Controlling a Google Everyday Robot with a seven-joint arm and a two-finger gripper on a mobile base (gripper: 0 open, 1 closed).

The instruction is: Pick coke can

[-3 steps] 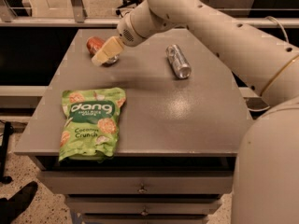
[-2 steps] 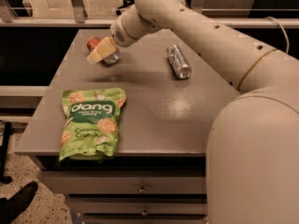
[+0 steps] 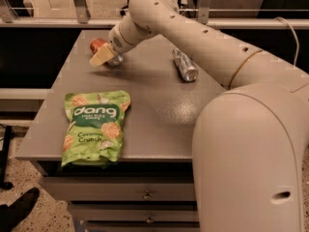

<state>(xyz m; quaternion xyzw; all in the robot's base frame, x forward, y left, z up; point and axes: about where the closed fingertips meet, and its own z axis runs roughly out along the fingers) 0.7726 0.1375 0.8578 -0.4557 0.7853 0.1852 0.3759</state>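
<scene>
The coke can (image 3: 98, 46), red-orange with a silver end, lies on its side near the far left corner of the grey table (image 3: 159, 110). My gripper (image 3: 105, 57) reaches over from the right and sits right at the can, its cream-coloured fingers (image 3: 99, 59) in front of the can and covering its middle part. The can rests on the table.
A slim all-silver can (image 3: 184, 65) lies on its side at the back right of the table. A green snack bag (image 3: 95, 126) lies flat near the front left edge. My arm crosses over the table's right half. Drawers sit below the front edge.
My gripper has moved a little further left and down onto the coke can. The can, silver can and bag have kept their places.
</scene>
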